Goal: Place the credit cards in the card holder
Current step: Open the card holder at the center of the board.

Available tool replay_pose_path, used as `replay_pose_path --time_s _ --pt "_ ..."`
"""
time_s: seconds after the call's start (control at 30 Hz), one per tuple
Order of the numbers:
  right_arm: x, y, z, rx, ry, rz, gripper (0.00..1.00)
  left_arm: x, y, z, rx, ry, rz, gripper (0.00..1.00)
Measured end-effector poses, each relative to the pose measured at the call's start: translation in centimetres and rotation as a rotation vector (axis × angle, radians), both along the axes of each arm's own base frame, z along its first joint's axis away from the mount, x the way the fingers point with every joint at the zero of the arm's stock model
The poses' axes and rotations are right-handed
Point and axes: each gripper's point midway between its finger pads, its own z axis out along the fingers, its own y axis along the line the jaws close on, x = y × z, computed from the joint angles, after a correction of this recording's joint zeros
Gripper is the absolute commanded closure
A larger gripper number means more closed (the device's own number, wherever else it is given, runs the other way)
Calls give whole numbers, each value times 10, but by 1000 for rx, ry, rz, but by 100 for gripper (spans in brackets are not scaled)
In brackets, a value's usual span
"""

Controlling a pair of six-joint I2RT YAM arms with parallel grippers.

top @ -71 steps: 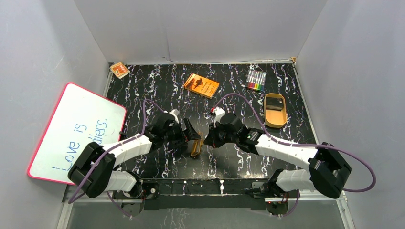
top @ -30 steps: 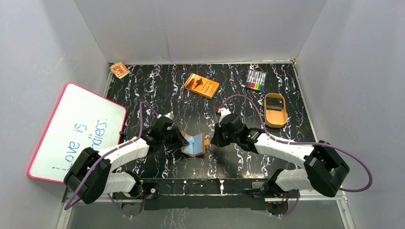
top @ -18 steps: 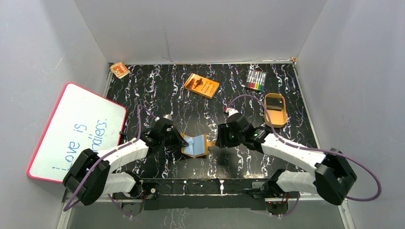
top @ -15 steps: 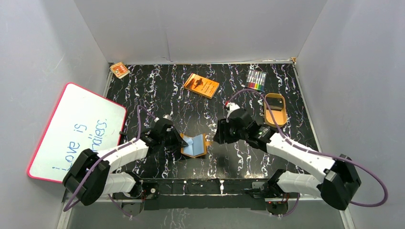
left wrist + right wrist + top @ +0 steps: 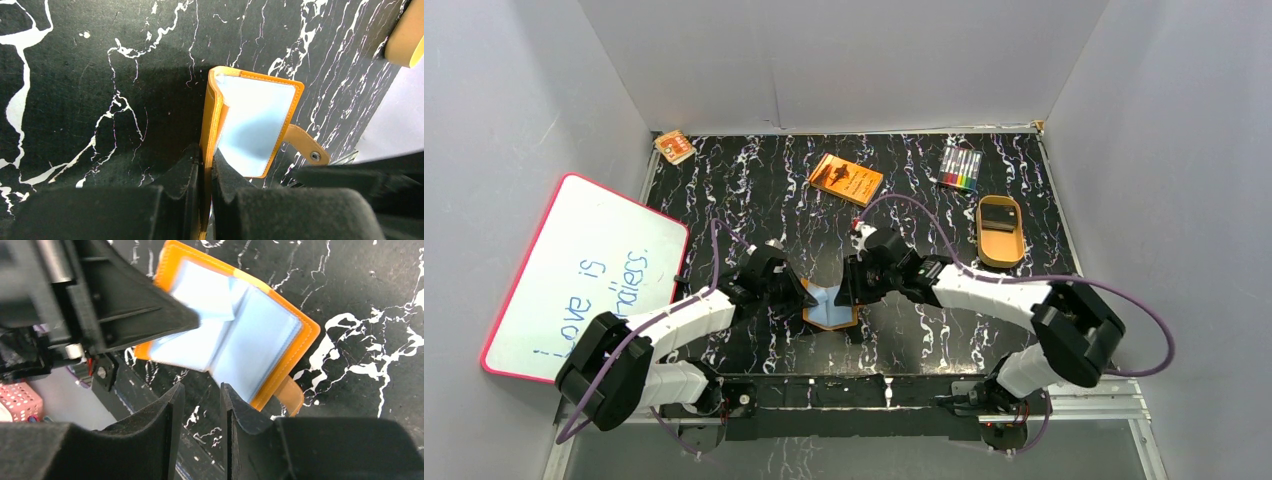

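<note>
Back from two o'clock, the right claw (image 5: 199, 390) hovers slightly parted and empty beside the orange-tan leather card holder (image 5: 260, 340) pinched open by the left claw (image 5: 205, 156); thin black rectangular credit cards (image 5: 997, 214) lie outside it.

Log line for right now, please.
card holder: open | left end effector: shut on its cover | right end effector: open, empty, at inner pockets | credit cards: in tan tray

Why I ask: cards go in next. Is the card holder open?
Open: the card holder shows its blue inside; left tool pinches one cover.
</note>
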Motion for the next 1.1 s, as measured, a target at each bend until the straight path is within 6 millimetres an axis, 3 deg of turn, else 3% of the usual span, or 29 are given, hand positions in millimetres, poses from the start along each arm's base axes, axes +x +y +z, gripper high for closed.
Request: replay_pose_path --time_s 0.1,0.3,0.43,0.83,1.1 --pt "3 2 -22 -33 32 -15 62 -1 0 -1 3 4 -1 99" --pt "5 -1 -61 -113 78 -34 64 -1 1 0 8 -1 -10 64" --pt "6 -2 -66 -117 78 -42 65 -2 3 7 3 -24 -14 54" --pt "7 -3 -68 -112 68 -45 66 1 5 19 -6 -78 -15 56" --pt "8 -3 -68 -107 62 -44 69 1 10 10 36 -66 -16 80"
